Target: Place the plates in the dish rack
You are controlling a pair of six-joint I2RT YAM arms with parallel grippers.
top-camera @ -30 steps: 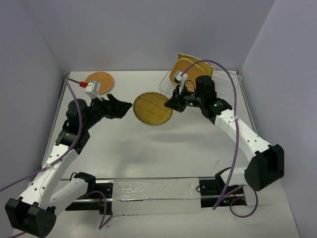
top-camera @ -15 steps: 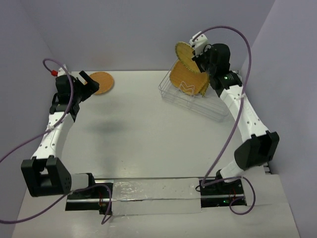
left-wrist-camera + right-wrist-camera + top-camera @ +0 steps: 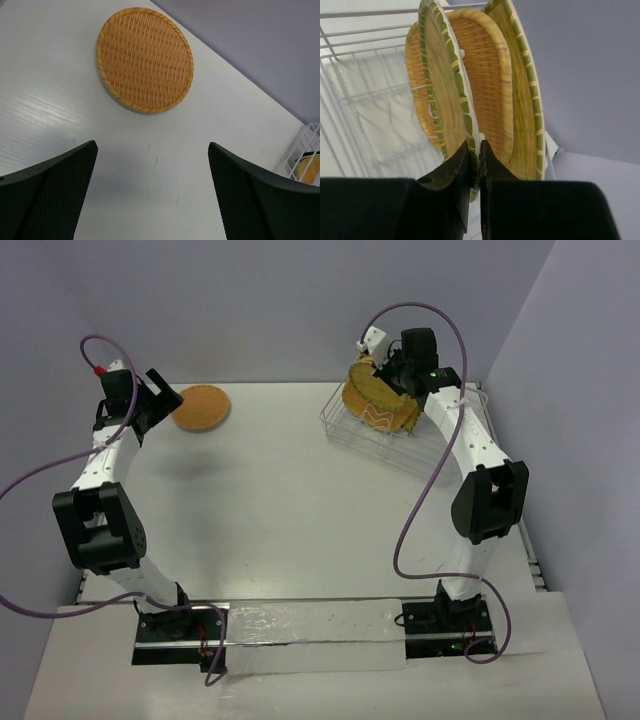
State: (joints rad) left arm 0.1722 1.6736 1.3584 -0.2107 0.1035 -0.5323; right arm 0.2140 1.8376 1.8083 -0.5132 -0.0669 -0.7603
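Pinching the rim of the yellow round plate [image 3: 440,95], the right gripper [image 3: 479,150] has its jaws nearly closed on it. That plate is held on edge just above its place in the dish rack [image 3: 360,435], with other woven plates [image 3: 487,85] upright just behind it, perhaps three, though they overlap too much to count. The left gripper [image 3: 151,155] hangs with jaws spread wide over the table [image 3: 150,200]. The orange round plate [image 3: 145,59] lies flat ahead of it, well apart from the rack.
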